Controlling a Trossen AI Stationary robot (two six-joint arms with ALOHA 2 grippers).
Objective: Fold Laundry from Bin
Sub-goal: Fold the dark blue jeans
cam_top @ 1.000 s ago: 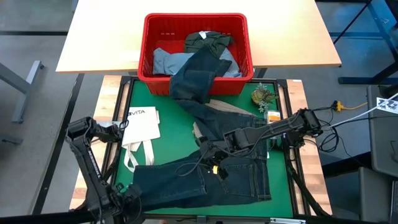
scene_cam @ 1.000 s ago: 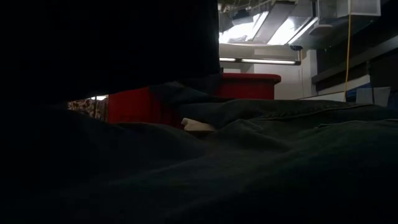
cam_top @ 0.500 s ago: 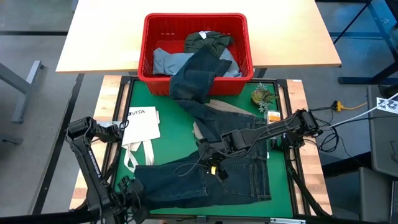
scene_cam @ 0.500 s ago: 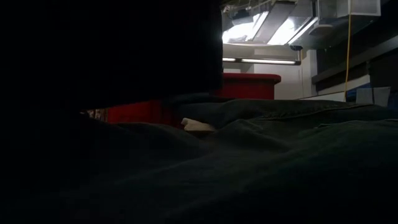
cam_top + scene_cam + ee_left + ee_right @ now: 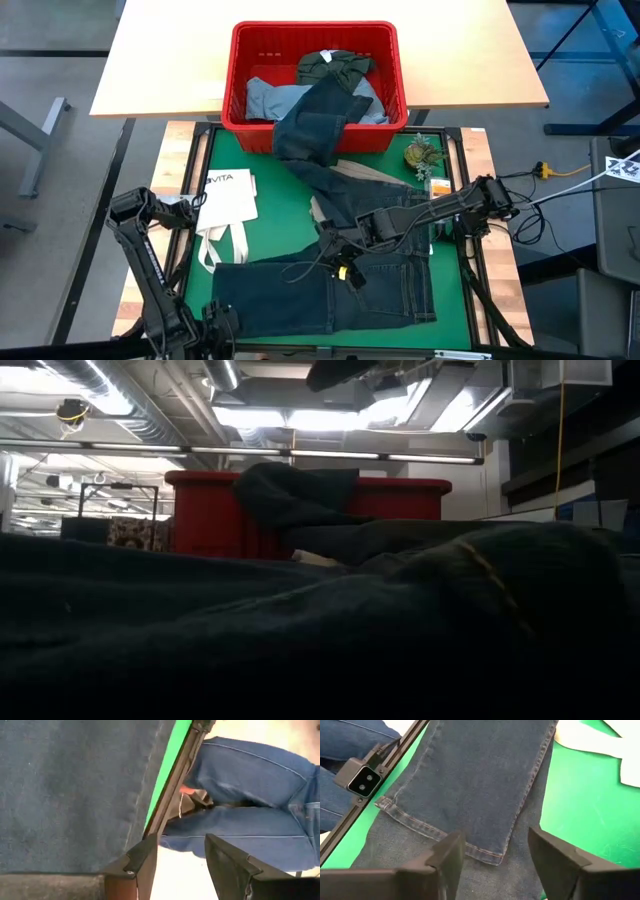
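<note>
Dark navy jeans (image 5: 330,290) lie folded flat on the green mat near the table's front edge; they fill the foreground of the low view (image 5: 300,630). My right gripper (image 5: 345,265) hovers open just above them, its fingers either side of a leg hem (image 5: 440,832) without touching. My left gripper (image 5: 218,322) stands open at the jeans' near left corner, nothing between its fingers (image 5: 182,865). The red bin (image 5: 240,60) at the far side holds light blue (image 5: 270,98) and olive (image 5: 335,65) pieces. Another dark pair (image 5: 315,130) hangs over its front wall onto the mat.
A white tote bag (image 5: 225,205) lies on the mat's left. Beige trousers (image 5: 360,175) show under the dark pair. A small plant-like object (image 5: 422,153) sits far right. A person's legs in blue jeans (image 5: 250,780) are beyond the table's near edge.
My right gripper has opened and let go of the jeans, staying in place. My left gripper has rolled and drawn a little toward the near edge. The dark shape that blocked the low view has cleared, and the jeans' left end now lies flat.
</note>
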